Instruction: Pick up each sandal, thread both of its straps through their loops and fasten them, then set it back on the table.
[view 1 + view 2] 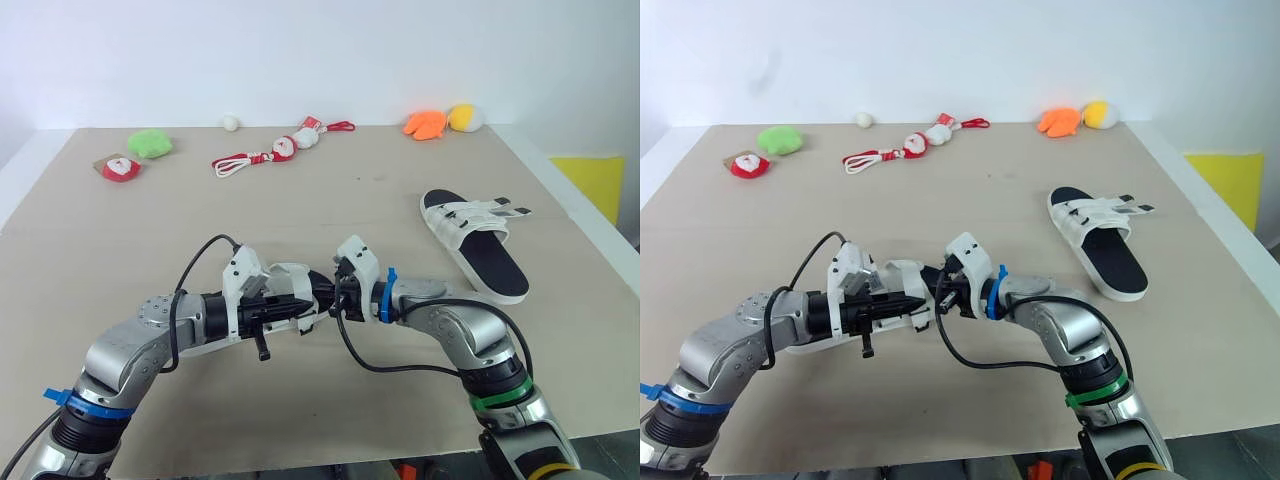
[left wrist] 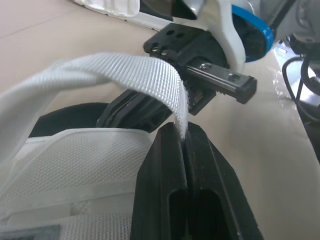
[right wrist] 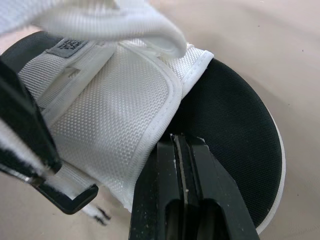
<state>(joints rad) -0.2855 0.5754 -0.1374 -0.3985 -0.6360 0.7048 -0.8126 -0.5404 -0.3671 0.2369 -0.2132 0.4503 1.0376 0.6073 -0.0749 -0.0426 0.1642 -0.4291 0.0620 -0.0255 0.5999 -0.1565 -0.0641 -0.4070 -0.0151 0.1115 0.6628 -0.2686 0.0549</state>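
Note:
One white sandal with a black footbed [image 1: 292, 290] rests on the table near the front centre, between both grippers. My left gripper [image 2: 183, 134] is shut on the sandal's white woven strap [image 2: 125, 75], which arches over from the upper. My right gripper [image 3: 183, 144] is shut over that sandal's footbed, beside the white mesh upper [image 3: 115, 105]. In the head views the two grippers, left [image 1: 302, 303] and right [image 1: 336, 290], almost meet. A second sandal [image 1: 478, 243] lies flat at the right of the table, its strap ends [image 1: 508, 209] loose and sticking out.
Along the back of the table [image 1: 330, 200] lie a green plush [image 1: 150, 143], a red and white toy [image 1: 120, 168], a red and white rope toy [image 1: 270, 155], a small white ball [image 1: 231, 121], and orange [image 1: 425, 124] and yellow [image 1: 465, 117] plush toys. A yellow object [image 1: 595, 180] sits beyond the right edge.

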